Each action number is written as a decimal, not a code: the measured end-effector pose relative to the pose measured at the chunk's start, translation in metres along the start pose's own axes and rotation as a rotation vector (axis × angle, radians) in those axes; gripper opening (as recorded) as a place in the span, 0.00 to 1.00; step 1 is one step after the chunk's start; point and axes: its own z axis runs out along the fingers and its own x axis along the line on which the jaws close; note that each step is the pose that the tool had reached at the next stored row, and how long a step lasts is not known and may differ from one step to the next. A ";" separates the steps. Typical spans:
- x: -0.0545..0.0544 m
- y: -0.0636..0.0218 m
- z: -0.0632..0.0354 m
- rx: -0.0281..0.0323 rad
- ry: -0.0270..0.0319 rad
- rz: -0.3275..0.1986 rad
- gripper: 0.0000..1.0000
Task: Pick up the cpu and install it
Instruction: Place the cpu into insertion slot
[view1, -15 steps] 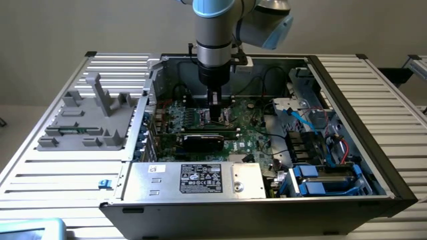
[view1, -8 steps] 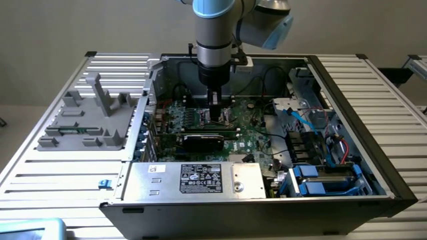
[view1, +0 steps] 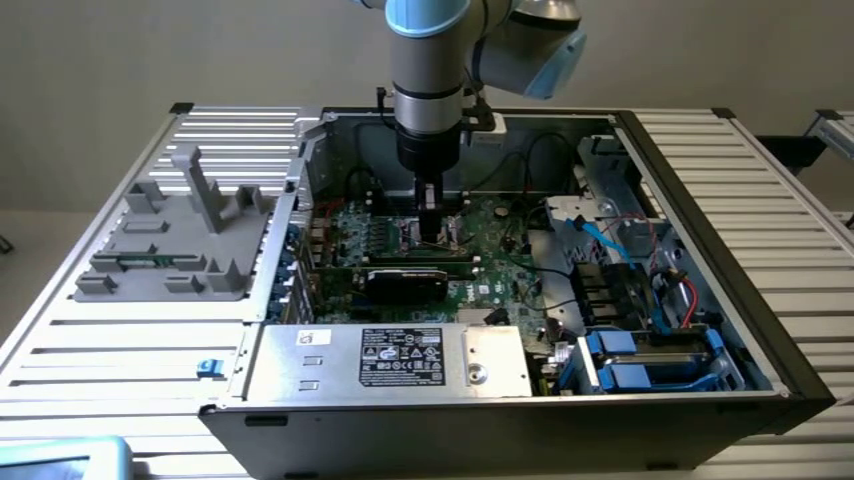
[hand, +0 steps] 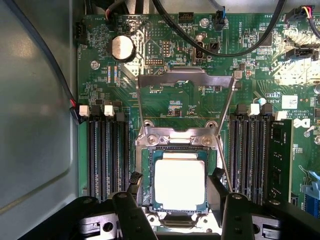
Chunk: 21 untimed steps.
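**Item: my gripper** (hand: 176, 180). Low inside the computer case (view1: 747, 250), over the green board (hand: 175, 107). In the exterior view it hangs straight down at mid-board (view1: 431, 225).

**Item: my fingers** (hand: 129, 212). Spread, one to each side of the cpu, and pinching nothing. A slim strip of socket shows between each tip and the cpu's edge.

**Item: cpu** (hand: 180, 185). Silver face up, lying flat and square inside the socket (hand: 145, 165), between the two banks of memory slots (hand: 105, 155). No corner looks raised.

**Item: hold-down plate** (hand: 186, 80). Swung up and away from the socket, so nothing clamps the cpu.

**Step in hand, as I judge it.** The picking up is done and the cpu is set in place. I stand at the point of letting go, with the cpu loose in its seat and not locked.

**What any move from here calls for, as I judge it.** My fingers must travel straight up, with no sideways drift. A brush against the cpu's rim could tip it on the pins beneath. They must also stay clear of the raised plate and its thin wire lever (hand: 225, 165).
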 end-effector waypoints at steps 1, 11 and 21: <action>0.000 0.0000 0.0000 0.0001 0.0000 0.000 0.62; 0.000 0.0004 -0.0097 0.0001 0.0001 0.000 0.62; 0.000 0.0005 -0.0124 -0.0001 0.0003 0.000 0.54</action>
